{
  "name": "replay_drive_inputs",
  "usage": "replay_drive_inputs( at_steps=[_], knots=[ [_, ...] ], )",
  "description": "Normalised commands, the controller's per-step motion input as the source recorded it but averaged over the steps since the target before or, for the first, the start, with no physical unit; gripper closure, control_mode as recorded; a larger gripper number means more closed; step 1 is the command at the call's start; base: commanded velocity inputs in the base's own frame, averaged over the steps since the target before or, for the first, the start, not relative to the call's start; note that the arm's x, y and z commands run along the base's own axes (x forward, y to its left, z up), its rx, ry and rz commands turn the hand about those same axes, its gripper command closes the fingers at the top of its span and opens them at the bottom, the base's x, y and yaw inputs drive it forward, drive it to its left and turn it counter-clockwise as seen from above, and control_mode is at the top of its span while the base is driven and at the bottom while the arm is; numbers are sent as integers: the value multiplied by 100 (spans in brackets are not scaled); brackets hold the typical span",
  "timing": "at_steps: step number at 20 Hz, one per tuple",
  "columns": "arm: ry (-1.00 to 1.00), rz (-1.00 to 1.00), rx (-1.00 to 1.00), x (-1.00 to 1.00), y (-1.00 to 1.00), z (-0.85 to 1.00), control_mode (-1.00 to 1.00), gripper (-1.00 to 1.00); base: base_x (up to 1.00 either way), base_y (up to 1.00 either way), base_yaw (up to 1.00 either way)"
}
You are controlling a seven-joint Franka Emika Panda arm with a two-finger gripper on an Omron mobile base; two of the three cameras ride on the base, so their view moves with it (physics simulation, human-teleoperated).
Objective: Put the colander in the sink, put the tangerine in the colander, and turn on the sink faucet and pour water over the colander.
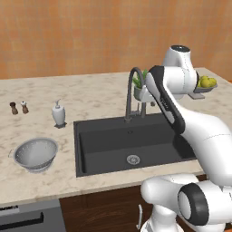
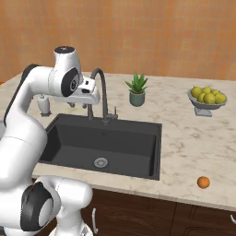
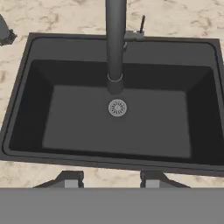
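Matte black, the sink (image 1: 113, 145) lay sunk in the pale marble counter (image 1: 41, 181), its round silver drain (image 1: 132, 159) near the middle of the basin. The sink faucet (image 1: 132, 93) rose at the basin's twelve o'clock edge, its arched spout curving forward over the basin; in the hand view its slim lever (image 3: 141, 25) stood at one o'clock of the spout. The colander (image 1: 35, 154) sat upright on the counter at nine o'clock of the sink, well apart from it, with a white pump bottle (image 1: 58, 113) beyond it at its one o'clock. The tangerine (image 2: 203, 182) rested on the counter at four o'clock of the sink in the right base view, near the counter's front edge. A footed bowl of yellow-green fruit (image 2: 208, 98) and a potted plant (image 2: 137, 90) stood farther back. The gripper (image 3: 109, 180) hovered above the basin's front rim, its fingers (image 3: 71, 179) apart with nothing between them.
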Motion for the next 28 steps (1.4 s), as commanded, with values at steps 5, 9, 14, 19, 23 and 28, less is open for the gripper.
replay_drive_inputs(
  at_steps=[5,9,14,19,23,28],
  knots=[
    [0,0,5,-34,6,-7,-100,-100,0,0,0],
    [0,0,0,-57,49,-16,-100,-100,0,0,0],
    [0,-7,-1,-44,78,-24,-100,-100,0,0,0],
    [0,-21,1,-11,89,-27,-100,-100,0,0,0],
    [0,-31,9,3,90,-33,-100,-100,0,0,0],
    [0,-27,6,9,91,-36,-100,-100,0,0,0]
  ],
)
